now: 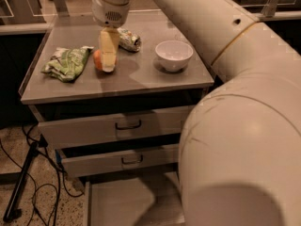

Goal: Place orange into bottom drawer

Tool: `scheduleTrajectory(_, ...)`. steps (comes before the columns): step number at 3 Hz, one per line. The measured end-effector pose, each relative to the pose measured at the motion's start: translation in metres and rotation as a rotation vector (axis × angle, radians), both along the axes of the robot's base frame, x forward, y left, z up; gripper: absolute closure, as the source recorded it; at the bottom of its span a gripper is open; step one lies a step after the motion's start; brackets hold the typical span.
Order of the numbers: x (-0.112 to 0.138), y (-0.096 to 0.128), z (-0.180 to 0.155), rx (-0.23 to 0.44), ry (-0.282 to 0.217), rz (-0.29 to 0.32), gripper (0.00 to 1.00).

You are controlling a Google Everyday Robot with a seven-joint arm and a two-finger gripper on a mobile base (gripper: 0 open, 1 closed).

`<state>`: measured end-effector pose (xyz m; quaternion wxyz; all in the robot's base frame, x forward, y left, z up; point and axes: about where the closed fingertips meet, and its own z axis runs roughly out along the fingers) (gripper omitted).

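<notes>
My tool [108,64] hangs down at a slant from my arm over the left half of the table [141,79], about midway between the back and front edges. It is above and in front of the orange [97,60] and covers the fruit's right side, so only the left part shows. I cannot tell whether the tool is open, closed or gripping the fruit. The orange sits on the table, just beside the green-and-white snack bag [66,63], which lies near the left edge. A crumpled shiny packet [129,39] lies toward the back edge, and a white bowl [174,54] stands toward the right edge, well apart from the orange. Below the table, the bottom drawer [127,204] stands open, showing its bare grey floor.
</notes>
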<state>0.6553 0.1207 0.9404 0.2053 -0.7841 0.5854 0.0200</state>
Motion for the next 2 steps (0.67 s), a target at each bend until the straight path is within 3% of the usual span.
scheduleTrajectory(2, 0.008, 0.009, -0.015, -0.011, 0.018, -0.020, 0.00)
